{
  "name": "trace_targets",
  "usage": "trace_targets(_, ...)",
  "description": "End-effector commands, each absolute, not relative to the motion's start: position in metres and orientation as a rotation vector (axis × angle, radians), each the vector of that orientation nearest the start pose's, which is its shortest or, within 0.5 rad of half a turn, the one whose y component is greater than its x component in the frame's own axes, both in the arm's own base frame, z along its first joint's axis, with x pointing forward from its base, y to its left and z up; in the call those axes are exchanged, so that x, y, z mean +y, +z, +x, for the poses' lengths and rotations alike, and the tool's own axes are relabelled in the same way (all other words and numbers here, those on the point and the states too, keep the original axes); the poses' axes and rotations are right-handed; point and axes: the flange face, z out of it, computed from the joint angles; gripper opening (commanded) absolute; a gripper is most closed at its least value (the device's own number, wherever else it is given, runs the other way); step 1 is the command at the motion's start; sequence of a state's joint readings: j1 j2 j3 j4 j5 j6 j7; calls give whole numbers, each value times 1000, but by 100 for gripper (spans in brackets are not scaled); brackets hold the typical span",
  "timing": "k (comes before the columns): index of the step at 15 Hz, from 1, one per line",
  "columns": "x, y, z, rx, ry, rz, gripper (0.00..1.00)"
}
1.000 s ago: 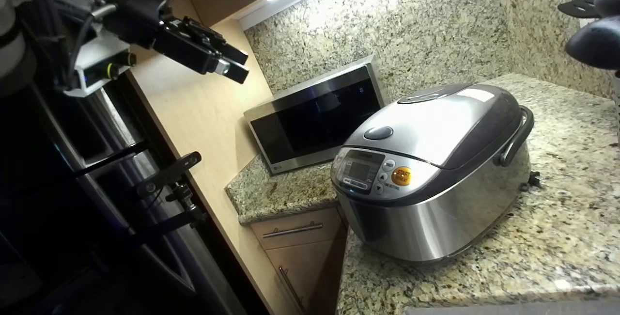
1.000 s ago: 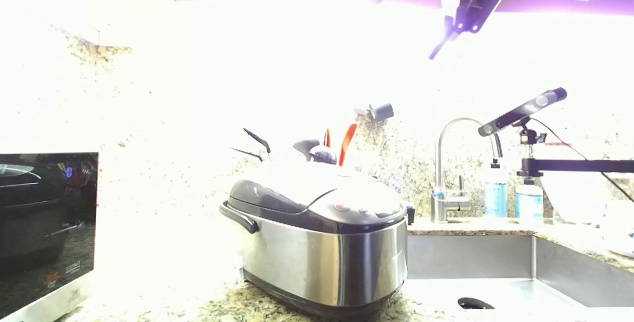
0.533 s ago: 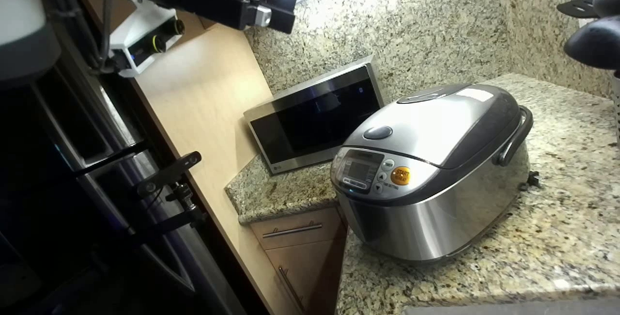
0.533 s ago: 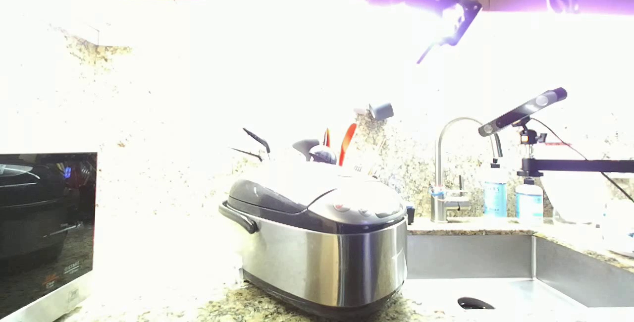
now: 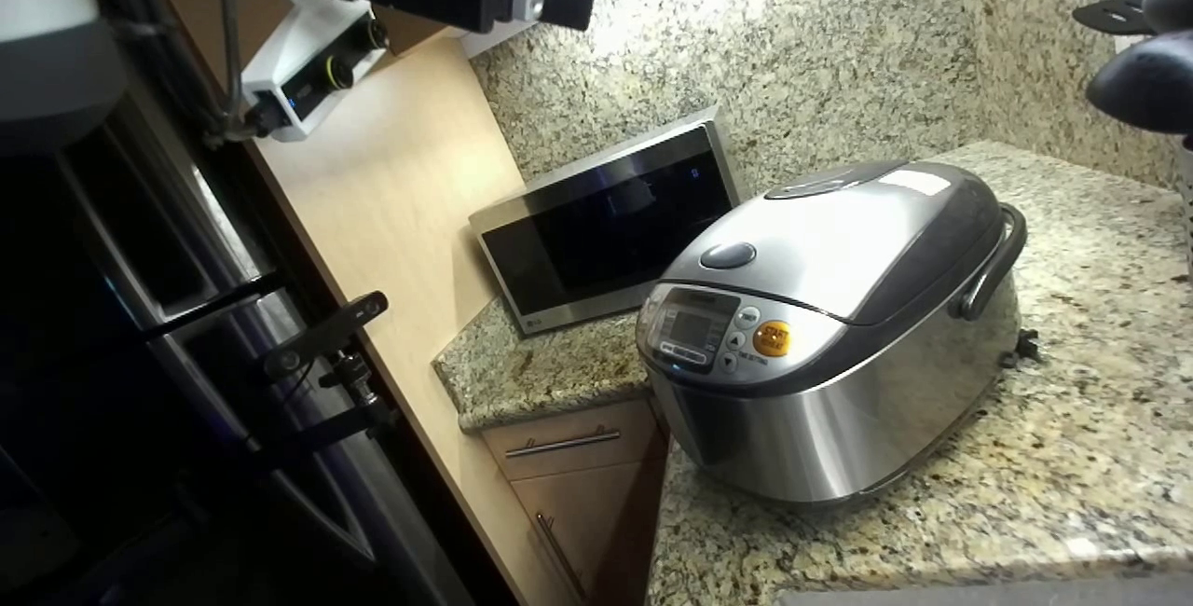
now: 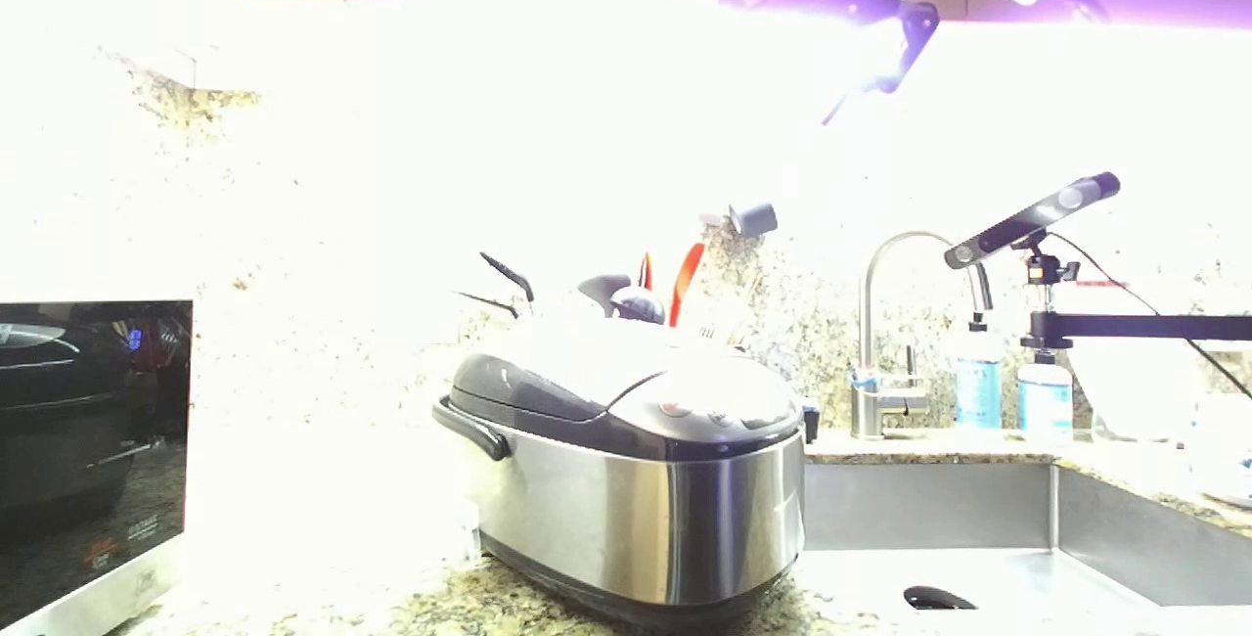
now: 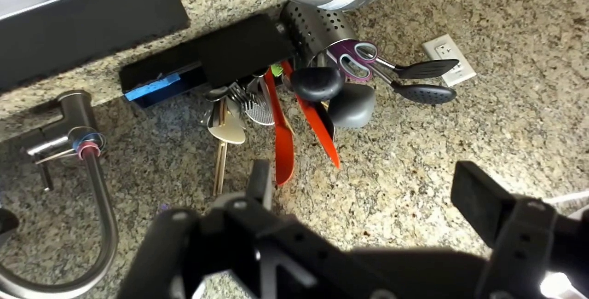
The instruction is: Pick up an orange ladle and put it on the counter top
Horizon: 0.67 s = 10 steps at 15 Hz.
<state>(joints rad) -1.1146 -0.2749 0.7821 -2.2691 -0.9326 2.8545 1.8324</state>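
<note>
Rice ckr (image 5: 829, 345) sits btwn microwave (image 5: 610, 219) & sink (image 6: 924, 509), lid (image 5: 815, 242) closed.

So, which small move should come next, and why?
Probably ease the open gripper down toward the two orange utensils: it holds nothing, and in an exterior view it hangs clearly higher than them.

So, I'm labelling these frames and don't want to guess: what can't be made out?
Lower ends of the orange utensils: in an exterior view, behind the cooker.
Fingers: in an exterior view, one tip is lost in glare.
Rest of the microwave: in an exterior view, past the left edge.
Cooker's front: in the wrist view, past the top edge.
</note>
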Motion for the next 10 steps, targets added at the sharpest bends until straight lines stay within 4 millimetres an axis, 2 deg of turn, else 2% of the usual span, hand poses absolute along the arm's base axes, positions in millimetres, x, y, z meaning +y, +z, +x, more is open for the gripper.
trace_targets(1,-108,502,517,1732,-1531,-2301,100)
trace_targets(3,-108,502,517,1733,-1531,-2300,100)
trace_targets(5,-119,517,523,1880,-1627,-2141,100)
trace_targets(10,-156,529,546,2185,-1813,-1830,100)
